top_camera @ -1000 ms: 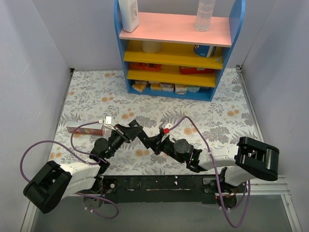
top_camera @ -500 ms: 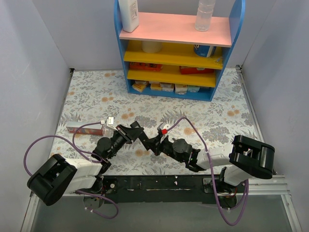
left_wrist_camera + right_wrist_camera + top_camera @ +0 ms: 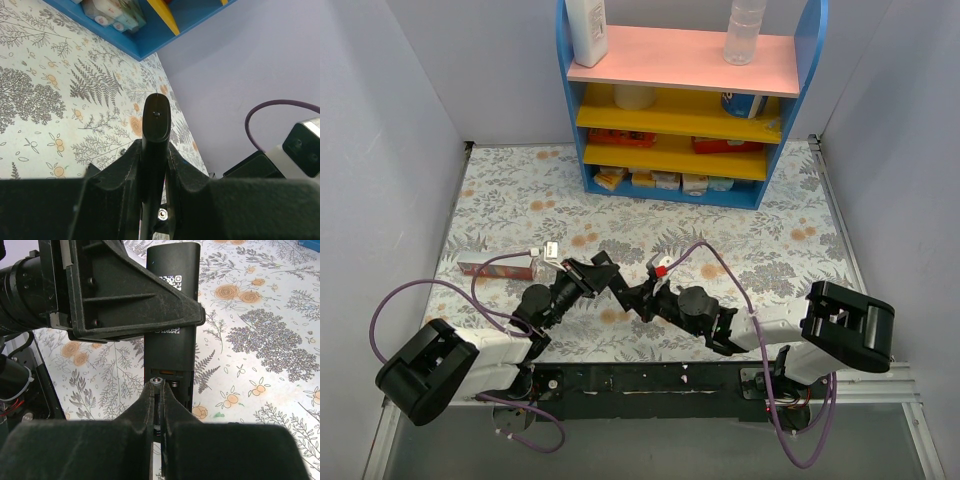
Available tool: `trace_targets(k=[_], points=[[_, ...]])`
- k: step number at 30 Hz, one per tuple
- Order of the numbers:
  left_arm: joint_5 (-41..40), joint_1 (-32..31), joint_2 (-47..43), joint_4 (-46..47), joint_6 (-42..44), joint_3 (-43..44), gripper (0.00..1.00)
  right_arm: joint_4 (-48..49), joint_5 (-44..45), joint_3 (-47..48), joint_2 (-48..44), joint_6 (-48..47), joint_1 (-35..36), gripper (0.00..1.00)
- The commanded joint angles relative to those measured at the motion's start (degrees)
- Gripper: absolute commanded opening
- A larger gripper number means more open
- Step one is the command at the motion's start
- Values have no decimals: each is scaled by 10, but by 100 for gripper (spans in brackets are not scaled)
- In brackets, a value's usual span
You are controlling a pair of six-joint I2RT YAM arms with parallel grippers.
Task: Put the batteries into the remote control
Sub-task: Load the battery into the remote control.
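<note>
The remote control (image 3: 172,315) is a black bar with a white code label, its battery bay (image 3: 176,382) open at the near end. My left gripper (image 3: 603,274) is shut on it and holds it edge-on above the table, also shown in the left wrist view (image 3: 154,150) around the remote (image 3: 156,120). My right gripper (image 3: 159,390) is shut on nothing, its fingertips at the open bay. In the top view the right gripper (image 3: 642,297) meets the remote's end.
A reddish-brown long box (image 3: 498,268) lies on the floral tabletop to the left. A blue shelf unit (image 3: 680,100) with bottles and boxes stands at the back. Purple cables loop beside both arms. Grey walls close in left and right.
The left arm's elbow has shifted slightly up and right. Both grippers and the remote stay almost where they were, still joined at mid-table.
</note>
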Motion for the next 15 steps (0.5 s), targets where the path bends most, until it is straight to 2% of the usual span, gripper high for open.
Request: trace_targets(k=[1, 7, 15], points=[[73, -26, -34, 82, -21, 34, 0, -77, 18, 15, -18, 10, -6, 2], [61, -26, -55, 44, -13, 24, 0, -110, 31, 20, -40, 4, -7, 1], [64, -28, -25, 91, -61, 27, 0, -126, 16, 28, -59, -5, -7, 4]])
